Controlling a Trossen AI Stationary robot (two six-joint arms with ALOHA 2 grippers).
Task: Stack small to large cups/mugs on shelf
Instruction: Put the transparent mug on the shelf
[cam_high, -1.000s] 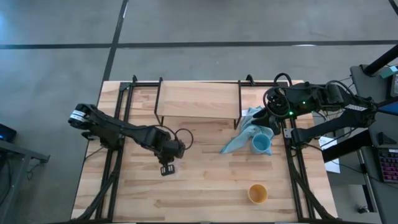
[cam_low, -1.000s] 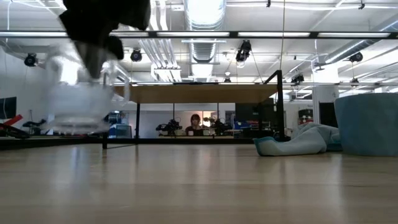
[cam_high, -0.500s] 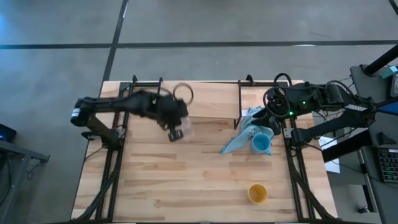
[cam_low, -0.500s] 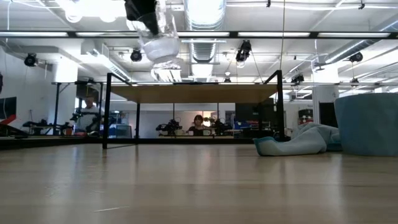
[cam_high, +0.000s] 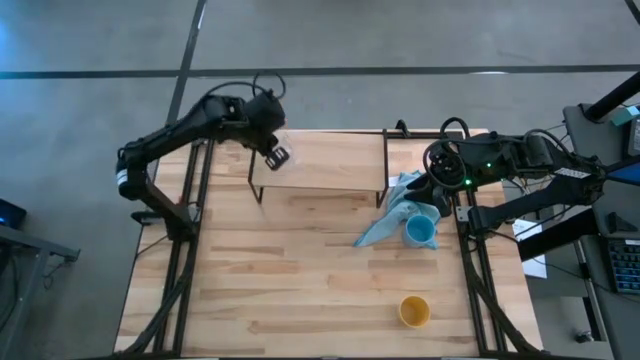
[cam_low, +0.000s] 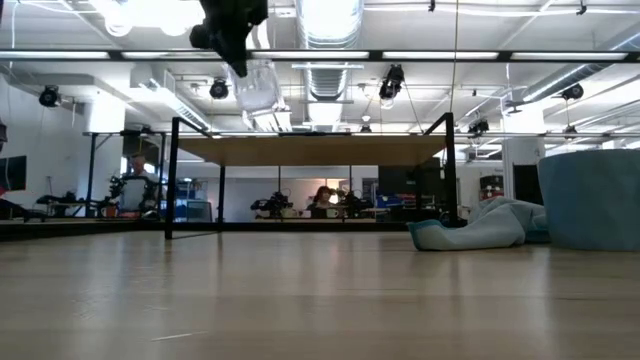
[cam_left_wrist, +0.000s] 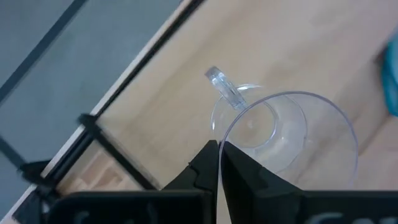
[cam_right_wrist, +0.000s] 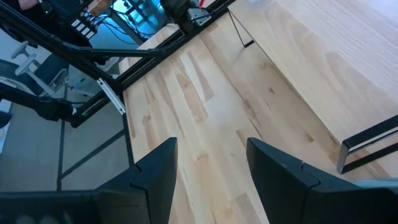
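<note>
My left gripper (cam_high: 278, 157) is shut on the clear glass (cam_left_wrist: 287, 132) and holds it in the air over the left part of the shelf (cam_high: 320, 165). In the low view the glass (cam_low: 258, 92) hangs just above the shelf board (cam_low: 310, 150). The light blue cup (cam_high: 420, 231) stands on the table right of the shelf, against the blue cloth (cam_high: 392, 212). Near the table's near right corner stands the yellow-orange cup (cam_high: 414, 311). My right gripper (cam_right_wrist: 208, 180) is open and waits by the table's right edge, touching nothing. My left gripper pinches the glass by its wall at the rim (cam_left_wrist: 225, 138), close beside the handle (cam_left_wrist: 224, 92). One finger (cam_left_wrist: 239, 174) seems to be inside the glass and the other outside. The glass is lifted clear and hangs tilted below the fingers.
Black metal frames (cam_high: 195, 190) run along the table's left and right sides. The shelf's thin black legs (cam_low: 170, 180) stand on the far half of the table. Bare tabletop (cam_high: 300, 280) lies in the middle and at the near left.
My left gripper, still shut on the glass, has risen from the middle of the table and swung toward the far edge, turning as it went. The glass has gone with it, from low above the table to above the shelf's left part.
</note>
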